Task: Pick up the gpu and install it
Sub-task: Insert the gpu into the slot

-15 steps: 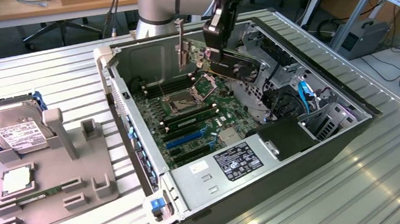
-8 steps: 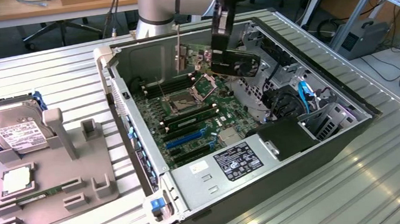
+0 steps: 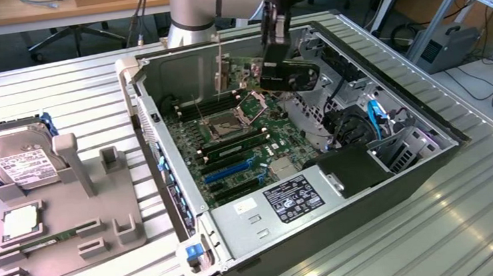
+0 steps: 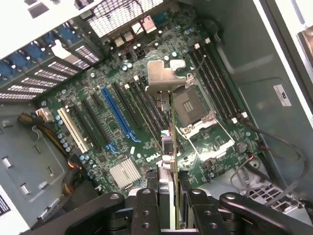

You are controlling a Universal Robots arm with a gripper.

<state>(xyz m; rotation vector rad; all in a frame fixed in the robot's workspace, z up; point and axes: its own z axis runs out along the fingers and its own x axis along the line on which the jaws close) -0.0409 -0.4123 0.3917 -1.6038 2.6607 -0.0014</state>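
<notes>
The tool [image 4: 168, 203] grips the gpu [image 4: 168, 122] edge-on, bracket end pointing toward the rear of the case.

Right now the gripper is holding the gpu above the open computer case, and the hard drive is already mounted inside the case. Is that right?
Not quite. The gripper does hold the gpu above the open computer case, but the hard drive is not inside it. The exterior view shows it outside the case, on the grey holder at that view's left.

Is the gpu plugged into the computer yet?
Not yet. The end effector holds the gpu edge-on above the motherboard, not in any slot.
</notes>
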